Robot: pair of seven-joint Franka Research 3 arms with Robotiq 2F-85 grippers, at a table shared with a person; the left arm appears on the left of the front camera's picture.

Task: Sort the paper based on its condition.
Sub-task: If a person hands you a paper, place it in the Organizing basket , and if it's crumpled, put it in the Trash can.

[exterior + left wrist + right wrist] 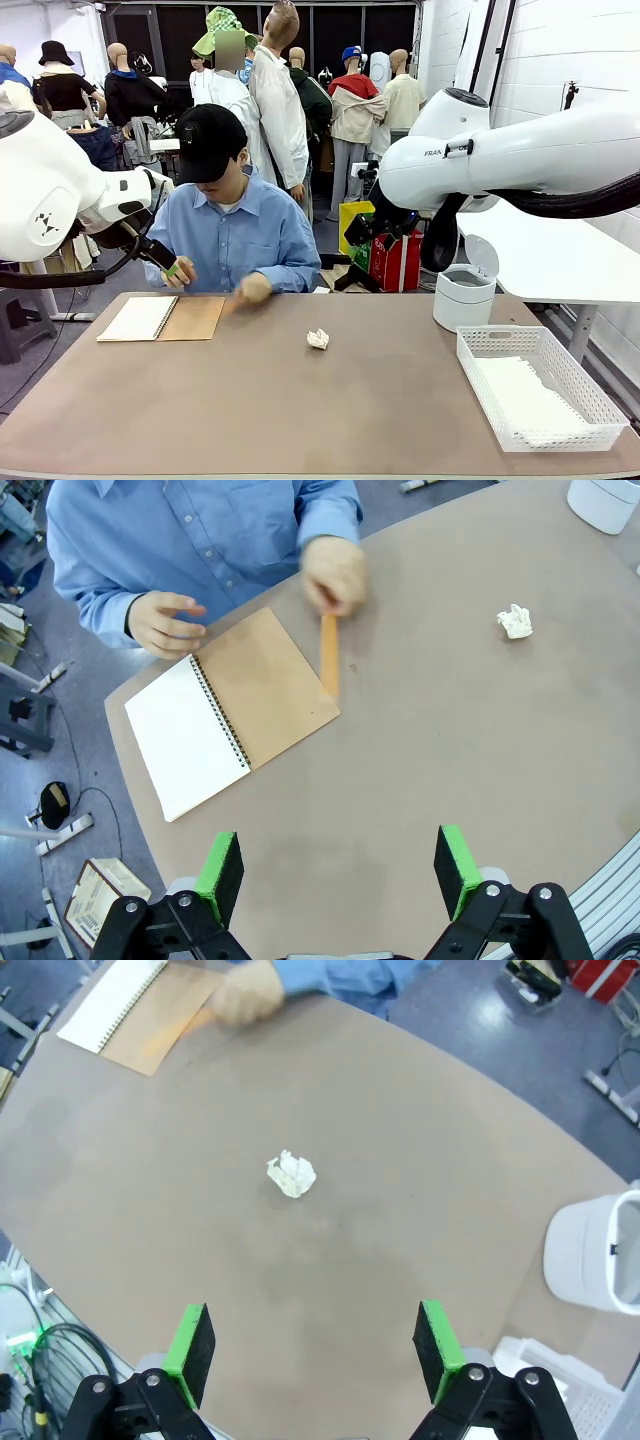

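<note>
Now: crumpled paper [318, 339] near desk [250, 400] centre | flat paper [525, 400] in basket [560, 438], right edge | left gripper [340, 865], right gripper [312, 1345]: jaws apart, empty

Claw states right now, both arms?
Left claw: open, holding nothing.
Right claw: open, holding nothing.

One table [250, 410]. One person sits at its far side, two hands showing: one hand [165, 622] by the notebook, the other hand [335, 570] blurred.

One crumpled paper ball [318, 339] lies mid-table. One open spiral notebook [160, 318] is at the far left. One blurred orange-brown stick [329, 660] sits beside it. One white lidded bin [465, 295] stands far right.

One white lattice basket [560, 436], near right, holds flat white sheets [520, 395]; their number cannot be told.

Two grippers, the left gripper [340, 865] and the right gripper [312, 1345], have two green pads each.
</note>
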